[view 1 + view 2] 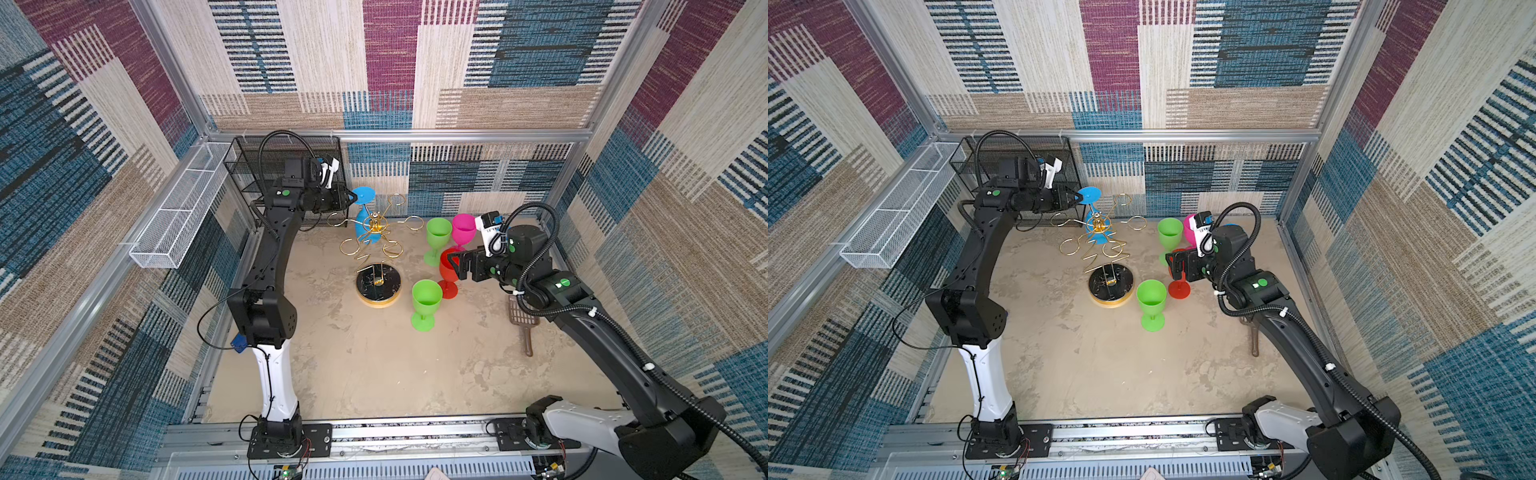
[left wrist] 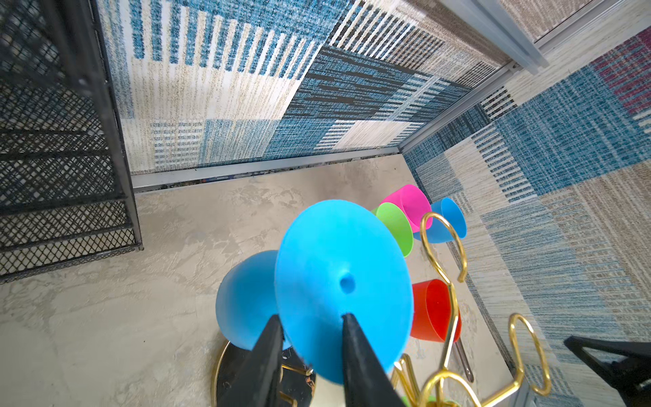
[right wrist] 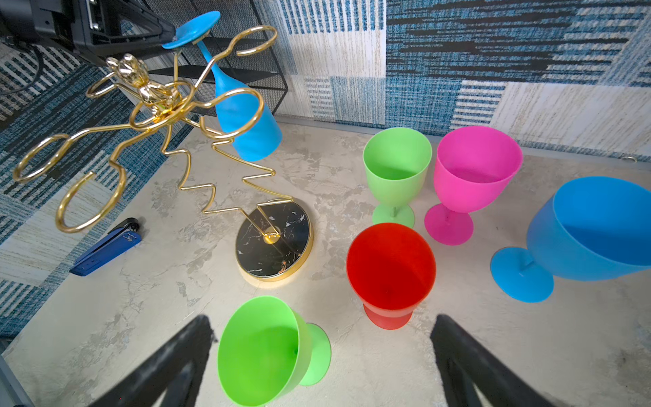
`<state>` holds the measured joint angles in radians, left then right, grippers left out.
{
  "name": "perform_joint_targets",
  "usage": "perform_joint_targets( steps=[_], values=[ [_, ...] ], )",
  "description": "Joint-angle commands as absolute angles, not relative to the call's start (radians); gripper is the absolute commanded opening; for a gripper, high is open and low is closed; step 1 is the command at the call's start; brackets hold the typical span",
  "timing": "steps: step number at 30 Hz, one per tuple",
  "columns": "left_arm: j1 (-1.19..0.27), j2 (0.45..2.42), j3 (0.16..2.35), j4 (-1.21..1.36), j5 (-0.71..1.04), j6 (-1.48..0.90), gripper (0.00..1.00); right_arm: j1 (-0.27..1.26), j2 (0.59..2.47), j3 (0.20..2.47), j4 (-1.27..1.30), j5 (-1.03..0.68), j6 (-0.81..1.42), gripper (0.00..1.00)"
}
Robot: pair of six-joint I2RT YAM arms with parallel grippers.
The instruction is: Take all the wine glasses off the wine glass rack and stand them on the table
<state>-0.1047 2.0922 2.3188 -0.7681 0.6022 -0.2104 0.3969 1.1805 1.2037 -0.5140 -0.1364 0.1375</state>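
Your left fingers (image 2: pixel 355 352): narrow, one on each side of foot rim of blue wine glass (image 2: pixel 334 253); cannot tell if clamped yet. Wine glass hangs inverted, stem in loop of wine glass rack (image 1: pixel 379 289), upper centre in both top views. Your right fingers (image 3: pixel 461 359): spread wide, holding nothing, by red glass (image 3: pixel 391 267), right of centre. Green glass (image 3: pixel 396 165) and pink glass (image 3: pixel 475 169) upright, side by side on tabletop (image 1: pixel 374 365). Black mesh shelf (image 1: pixel 245 166) at upper left.

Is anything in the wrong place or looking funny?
Yes. One blue wine glass hangs upside down and tilted on the gold rack, foot up, with the left tool around its foot. The other glasses stand upright on the table. A blue stapler lies there too.
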Motion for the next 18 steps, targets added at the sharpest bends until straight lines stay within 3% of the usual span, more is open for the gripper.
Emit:
perform_joint_targets(
  steps=[1, 7, 18],
  values=[
    [-0.104, 2.087, 2.33, -0.779, 0.603, -0.203, 0.28, 0.397, 1.18, 1.202, -0.477, -0.127, 0.137, 0.99],
    [-0.104, 2.085, 2.342, -0.779, 0.616, -0.217, 0.16, 0.396, 1.178, 1.199, -0.476, -0.128, 0.137, 0.99],
    [-0.104, 2.082, 2.35, -0.779, 0.638, -0.232, 0.07, 0.395, 1.18, 1.193, -0.469, -0.133, 0.14, 0.99]
  ],
)
